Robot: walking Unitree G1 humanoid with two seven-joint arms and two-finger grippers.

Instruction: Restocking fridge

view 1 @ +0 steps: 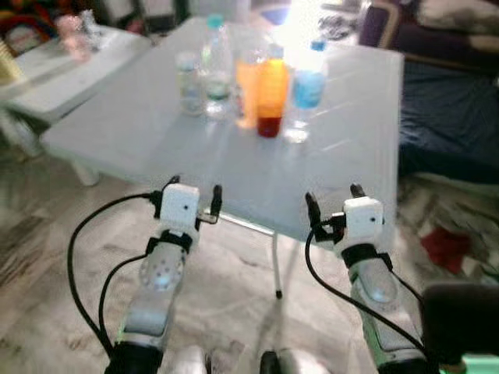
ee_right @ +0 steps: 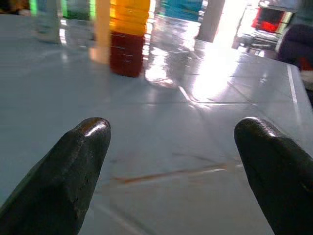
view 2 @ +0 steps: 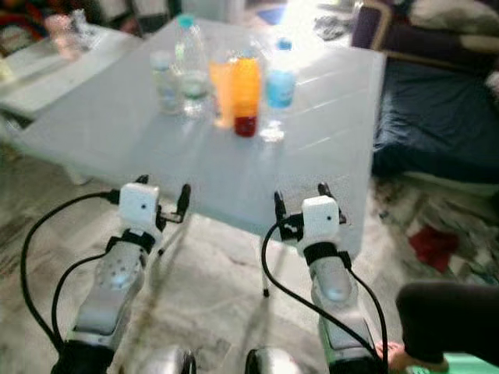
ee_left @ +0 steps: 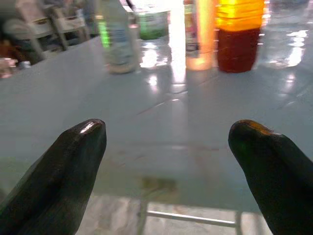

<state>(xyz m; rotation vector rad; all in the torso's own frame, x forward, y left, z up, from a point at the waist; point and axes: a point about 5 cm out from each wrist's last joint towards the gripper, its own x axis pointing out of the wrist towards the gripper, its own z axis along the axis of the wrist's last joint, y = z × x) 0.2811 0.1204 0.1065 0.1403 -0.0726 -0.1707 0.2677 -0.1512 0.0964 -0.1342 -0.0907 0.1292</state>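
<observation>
Left claw [view 1: 195, 189] and right claw [view 1: 334, 195] both spread wide, empty, hovering at near edge of pale desk [view 1: 125, 132]. Bottles [view 1: 272, 92] clustered mid-desk, well apart from claws. Labels blurred, unreadable.

A pale folding table [view 1: 156, 132] carries clustered bottles [view 1: 272, 92] near its middle, well beyond both grippers [view 1: 193, 189], on a marble floor [view 1: 47, 273].
</observation>
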